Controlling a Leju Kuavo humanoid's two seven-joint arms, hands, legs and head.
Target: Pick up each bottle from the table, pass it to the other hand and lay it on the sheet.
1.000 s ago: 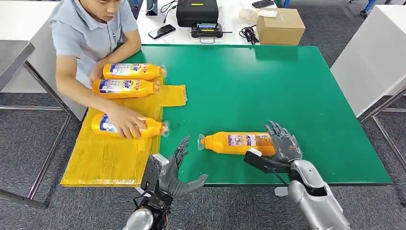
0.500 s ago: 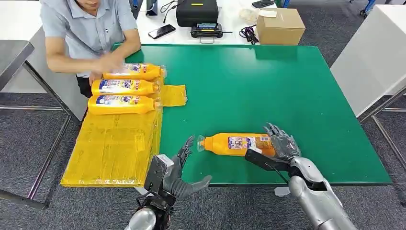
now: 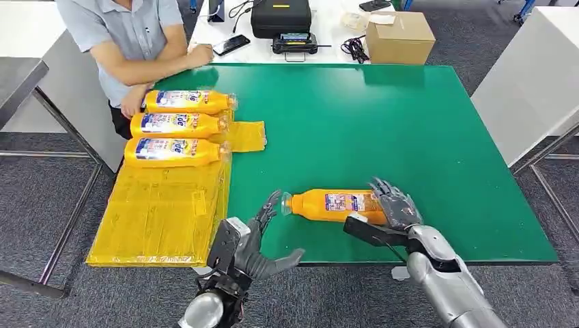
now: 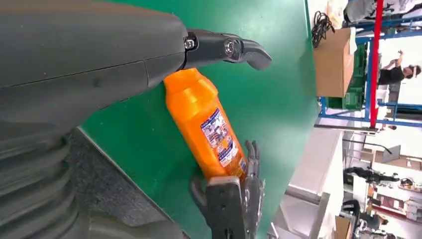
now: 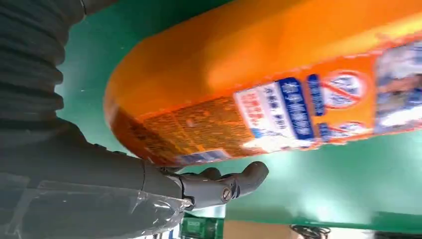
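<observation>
Lying bottle (image 3: 336,205) base between right hand (image 3: 390,208) fingers.

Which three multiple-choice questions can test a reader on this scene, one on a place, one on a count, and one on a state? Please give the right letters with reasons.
1. Where does the bottle near the right robot hand lie?
A. On the green table
B. On the yellow sheet
C. On the cardboard box

2. How many bottles lie on the yellow sheet?
A. One
B. Three
C. Five

3. What is the state of the left robot hand?
A. It holds a bottle
B. It presses on the sheet
C. It is open and holds nothing

Answers:
1. A, the bottle lies on its side on the green table, with the right robot hand at its base.
2. B, three orange bottles lie side by side at the far end of the sheet.
3. C, its fingers are spread near the bottle's cap end, with nothing in them.
</observation>
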